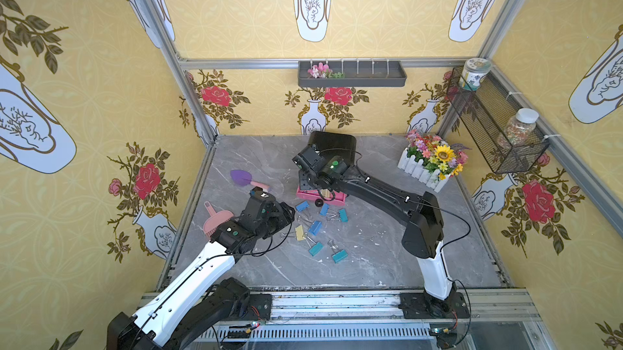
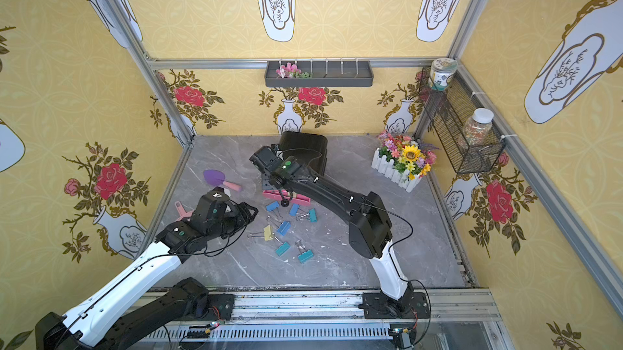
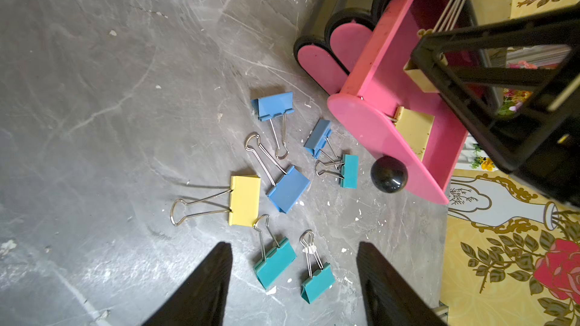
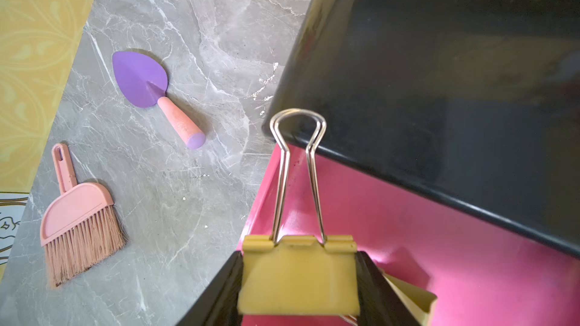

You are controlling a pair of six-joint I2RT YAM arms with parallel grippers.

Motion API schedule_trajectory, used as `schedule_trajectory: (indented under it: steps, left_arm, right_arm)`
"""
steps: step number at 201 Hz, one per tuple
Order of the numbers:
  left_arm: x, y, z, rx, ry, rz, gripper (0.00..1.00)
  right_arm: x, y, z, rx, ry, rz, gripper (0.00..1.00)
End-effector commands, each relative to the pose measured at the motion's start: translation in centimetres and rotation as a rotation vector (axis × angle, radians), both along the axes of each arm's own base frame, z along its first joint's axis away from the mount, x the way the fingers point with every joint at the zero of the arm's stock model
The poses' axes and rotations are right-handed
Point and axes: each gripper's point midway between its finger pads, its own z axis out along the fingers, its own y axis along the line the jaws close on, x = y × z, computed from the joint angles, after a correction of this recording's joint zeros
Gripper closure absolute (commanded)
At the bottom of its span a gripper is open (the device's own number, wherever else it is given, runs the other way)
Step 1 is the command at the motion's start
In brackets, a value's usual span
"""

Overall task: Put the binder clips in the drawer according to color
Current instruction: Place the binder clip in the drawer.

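Left gripper (image 3: pixel 295 283) is hovering, jaws apart, over loose binder clips (image 3: pixel 288 189) lying before the drawer (image 3: pixel 386 67). Right gripper (image 4: pixel 298 290) is clamping a yellow clip (image 4: pixel 298 271) above its pulled-out pink compartment, wire handles pointing lengthwise at the black casing edge.

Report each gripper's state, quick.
Left gripper: open, holding nothing.
Right gripper: closed on a yellow clip, over the open pink drawer.

Top views: high at the front, looking down over the whole tabletop (image 1: pixel 371 257).
Left wrist: behind left gripper (image 3: pixel 293 246), facing down, moderately near.
Right wrist: behind right gripper (image 4: pixel 299 255), tight on yellow binder clip (image 4: pixel 298 280).
Shared: pink drawer (image 3: pixel 376 82), every view.
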Motion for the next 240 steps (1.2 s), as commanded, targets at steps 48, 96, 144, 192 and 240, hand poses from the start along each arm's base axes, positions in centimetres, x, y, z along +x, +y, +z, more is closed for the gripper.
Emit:
schedule_trajectory:
  steps: [48,96,144,192,240]
  left_arm:
    - [0.2,-0.3,0.0,-0.007,-0.005,-0.008,0.31]
    - [0.1,-0.3,-1.6,0.033,0.045,-0.021,0.33]
    - [-1.1,-1.1,-5.7,-0.036,0.134,-0.021,0.34]
    - [-2.3,0.4,-9.1,0.032,0.235,0.041,0.34]
    - [-3.2,1.7,-11.3,0.025,0.267,0.135,0.36]
  right_arm:
    - [-0.3,-1.2,2.8,0.017,-0.054,-0.025,0.33]
    - [-0.8,-2.2,5.1,0.034,-0.091,-0.033,0.32]
    - [-3.8,-4.8,7.7,0.052,-0.148,0.058,0.27]
    - [-7.8,-7.2,5.7,0.03,-0.114,0.133,0.22]
    - [-9.2,-7.3,4.7,0.053,-0.091,0.133,0.21]
